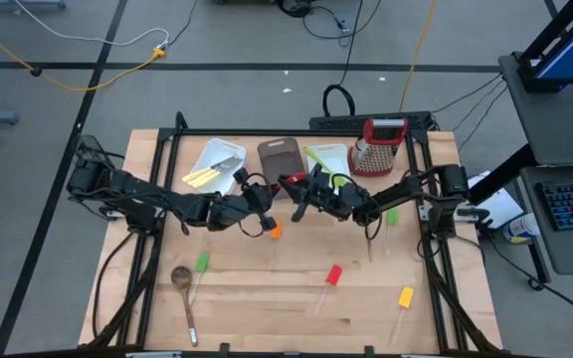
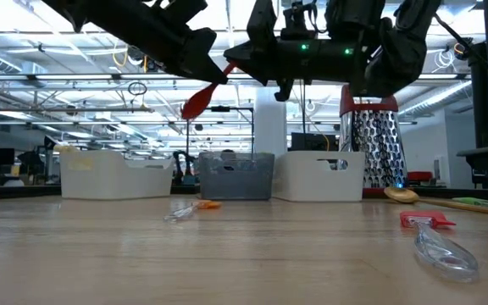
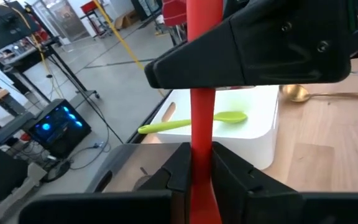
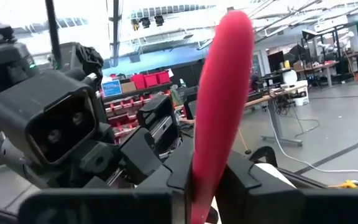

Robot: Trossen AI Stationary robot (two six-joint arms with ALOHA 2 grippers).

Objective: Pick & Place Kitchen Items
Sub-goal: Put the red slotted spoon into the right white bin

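Observation:
A red spoon [image 2: 200, 100] is held in the air between my two grippers above the middle of the table, in front of the tubs. My left gripper [image 1: 267, 204] is shut on it, and my right gripper [image 1: 302, 192] is shut on it from the other side. In the low view the spoon slants, with its bowl low and toward the table's left. Other utensils lie flat on the table: an orange spatula [image 1: 274, 231], a green spatula [image 1: 201, 263], a wooden spoon [image 1: 182, 283], a red spatula [image 1: 332, 276] and a yellow spatula [image 1: 404, 296]. My left gripper pinches the red spoon's handle [image 3: 199, 155] between its two fingers, on a straight stretch. The fingers lie across the handle. The spoon is lifted clear of the table. My right gripper pinches the spoon between its two fingers, nearer the bowl than the left gripper. The spoon runs on past the fingers to its rounded end [image 4: 229, 37]. It is clear of the table.
At the far side stand a white tub [image 1: 217, 164] with pale yellow utensils, a brown tub [image 1: 279, 157], a white tub [image 1: 331, 159] holding a green spoon [image 3: 191, 123], and a red-topped metal grater [image 1: 378, 147]. A green spatula [image 1: 391, 217] lies by the right arm.

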